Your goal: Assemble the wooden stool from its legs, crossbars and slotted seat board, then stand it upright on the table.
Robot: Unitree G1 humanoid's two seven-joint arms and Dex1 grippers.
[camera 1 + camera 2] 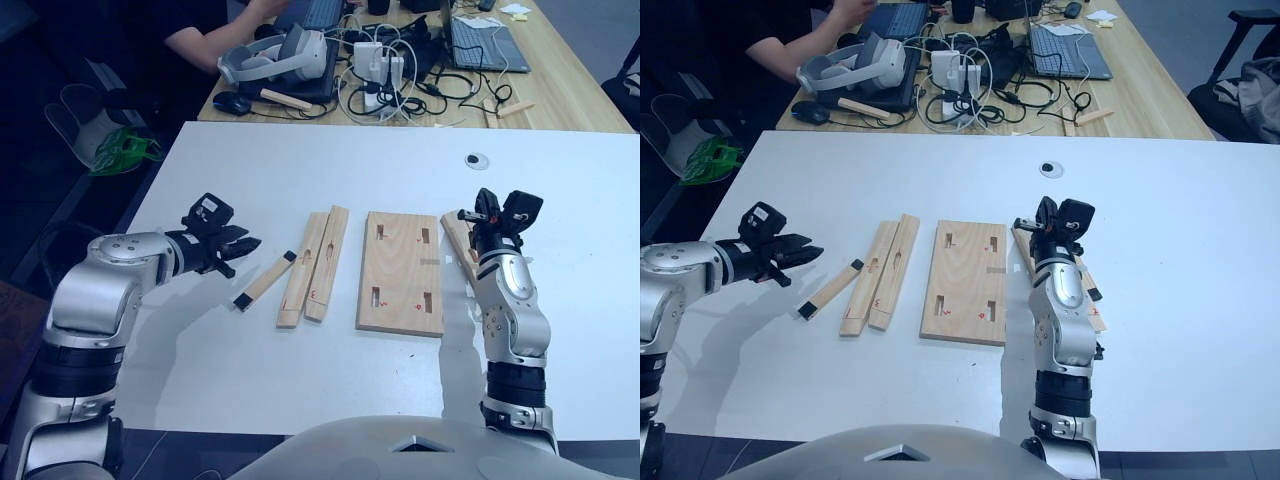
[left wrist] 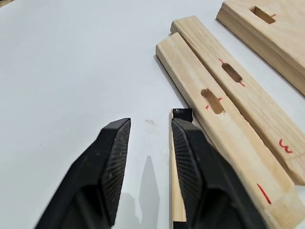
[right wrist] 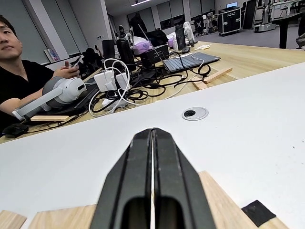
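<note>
Okay, clock faces taken with 12 pointing away from the robot across the white table (image 1: 300,385). Stool is unassembled, all parts lying flat.

Slotted seat board (image 1: 400,272) sits mid-table, four slots showing, red marks on it. At its 9 o'clock, two legs lie side by side and touching: the inner leg (image 1: 328,262) and the outer leg (image 1: 303,270). Each has a slot and red marks, long axis tipped slightly toward 1 o'clock. At 9 o'clock of the legs lies a thin crossbar (image 1: 265,281) with black ends, tilted toward 1 o'clock, close to the outer leg; can't tell if they touch.

Left gripper (image 1: 243,248) hangs at about 10 o'clock of the crossbar, fingers apart, nothing between them. In the left wrist view the crossbar's black end peeks out behind one finger (image 2: 190,157); contact can't be told.

Right gripper (image 1: 497,212) is at 3 o'clock of the board's far end, fingers pressed together, nothing clamped. Under it and its arm lie more wooden pieces (image 1: 1021,243), just beside the board's edge, mostly hidden; one of them shows a black tip (image 1: 1092,293).

Farther out toward 12, a round cable grommet (image 1: 477,159) is set in the table top. Beyond that a wooden desk (image 1: 560,90) carries a headset (image 1: 275,55), a mouse (image 1: 232,102), tangled cables (image 1: 385,75), a laptop (image 1: 482,42) and a loose wooden stick (image 1: 285,98).
</note>
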